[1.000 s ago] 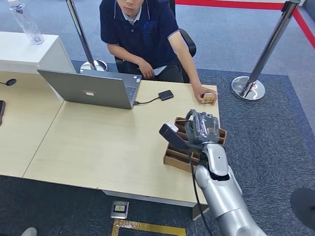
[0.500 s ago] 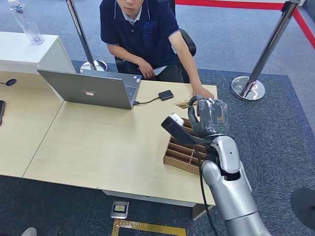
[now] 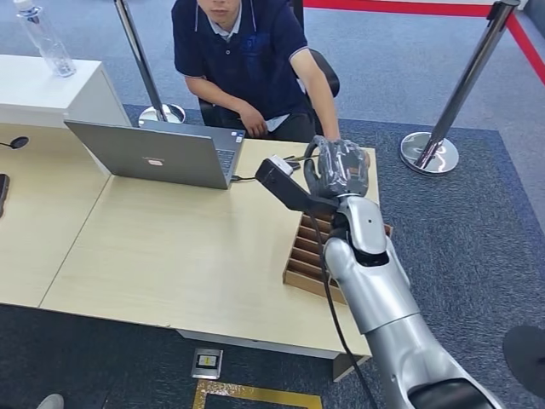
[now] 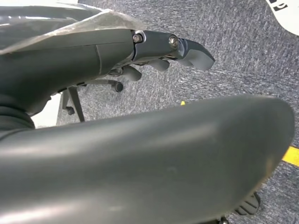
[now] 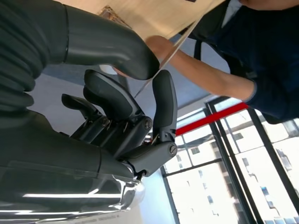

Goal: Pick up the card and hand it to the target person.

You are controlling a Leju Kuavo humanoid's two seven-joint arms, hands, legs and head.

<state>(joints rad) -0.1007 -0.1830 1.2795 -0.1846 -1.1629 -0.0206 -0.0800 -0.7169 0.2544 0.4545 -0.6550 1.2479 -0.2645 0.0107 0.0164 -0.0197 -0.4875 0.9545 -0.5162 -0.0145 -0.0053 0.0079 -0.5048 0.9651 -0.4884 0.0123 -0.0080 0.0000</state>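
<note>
My right hand point(image 3: 337, 168) is raised over the far side of the desk, in front of the seated person point(image 3: 247, 51). In the right wrist view the card point(image 5: 192, 31) shows edge-on as a thin pale strip, pinched between the thumb point(image 5: 112, 44) and a dark finger point(image 5: 164, 100). The person's hand point(image 5: 160, 46) is down at the desk's edge, behind the card. From the head view the person's forearm point(image 3: 324, 106) runs down behind my hand, and the card is hidden there. My left hand point(image 4: 169, 46) hangs over grey carpet, fingers apart and holding nothing.
A brown wooden tray point(image 3: 312, 256) with compartments lies on the desk under my right arm. An open grey laptop point(image 3: 154, 153) stands at the left, its cable running toward my thumb. Stanchion posts point(image 3: 429, 152) stand on the carpet beyond the desk point(image 3: 180, 247).
My right hand has risen from the wooden tray and moved forward toward the person. The person's hand is still at the desk's far edge, now hidden in the head view behind my hand.
</note>
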